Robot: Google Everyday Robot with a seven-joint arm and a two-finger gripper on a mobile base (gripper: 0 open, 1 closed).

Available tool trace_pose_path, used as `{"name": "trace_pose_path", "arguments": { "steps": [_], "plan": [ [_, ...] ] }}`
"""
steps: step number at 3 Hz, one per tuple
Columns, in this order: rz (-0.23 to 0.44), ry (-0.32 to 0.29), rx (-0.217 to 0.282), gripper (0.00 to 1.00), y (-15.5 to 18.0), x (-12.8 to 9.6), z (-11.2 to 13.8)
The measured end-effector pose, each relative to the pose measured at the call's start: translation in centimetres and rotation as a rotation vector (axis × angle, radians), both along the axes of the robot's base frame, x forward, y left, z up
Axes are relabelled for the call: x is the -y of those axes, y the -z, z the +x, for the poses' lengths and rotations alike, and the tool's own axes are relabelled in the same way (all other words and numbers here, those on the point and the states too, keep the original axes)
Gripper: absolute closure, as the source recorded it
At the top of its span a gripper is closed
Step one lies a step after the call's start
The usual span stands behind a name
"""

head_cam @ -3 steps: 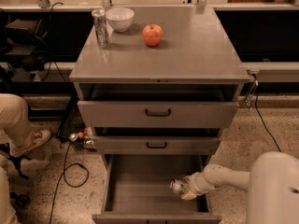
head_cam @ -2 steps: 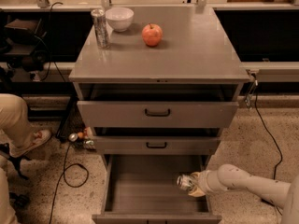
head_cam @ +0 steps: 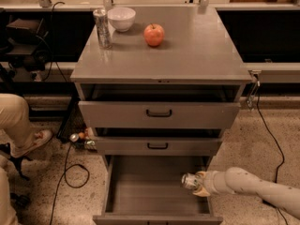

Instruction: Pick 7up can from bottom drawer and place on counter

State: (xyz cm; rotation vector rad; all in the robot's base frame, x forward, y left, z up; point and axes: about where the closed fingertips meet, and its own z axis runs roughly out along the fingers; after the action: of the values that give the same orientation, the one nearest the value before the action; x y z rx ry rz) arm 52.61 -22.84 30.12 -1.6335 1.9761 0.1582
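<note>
The tool (head_cam: 196, 184) is raised over the open bottom drawer (head_cam: 145, 186), at its right side near the right wall, on the end of a pale arm (head_cam: 255, 187) that reaches in from the lower right. Its 2 fingers (head_cam: 202, 191) are closed around the 7up can (head_cam: 188, 181), 1 above it and 1 below. The can lies on its side in that grip, its silver end turned to the left, sticking out past the fingertips toward the middle of the drawer. Whether it touches the drawer floor or hangs just above it cannot be told. The rest of the drawer floor is plain grey.

Above it, the other 2 drawers of the 3 are partly pulled out: the middle drawer (head_cam: 157, 146) a little, the top drawer (head_cam: 159, 114) likewise, each with a black handle. On the bench (head_cam: 197, 46) at the top, a red apple (head_cam: 154, 34) stands near the back centre, a white bowl (head_cam: 121, 18) to its left, and a tall slim can (head_cam: 102, 28) just beside the bowl at the left edge. At the far left, a person's leg (head_cam: 11, 121) in tan trousers and a shoe (head_cam: 36, 142) rest on the speckled floor, with black cables (head_cam: 70, 172) nearby.
</note>
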Motion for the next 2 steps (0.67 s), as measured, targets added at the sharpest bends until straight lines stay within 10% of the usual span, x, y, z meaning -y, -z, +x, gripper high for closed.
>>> {"name": "trace_pose_path", "arguments": {
  "steps": [2],
  "plan": [
    [-0.142, 0.126, 0.241, 1.0, -12.8, 6.8, -1.2]
  ]
}}
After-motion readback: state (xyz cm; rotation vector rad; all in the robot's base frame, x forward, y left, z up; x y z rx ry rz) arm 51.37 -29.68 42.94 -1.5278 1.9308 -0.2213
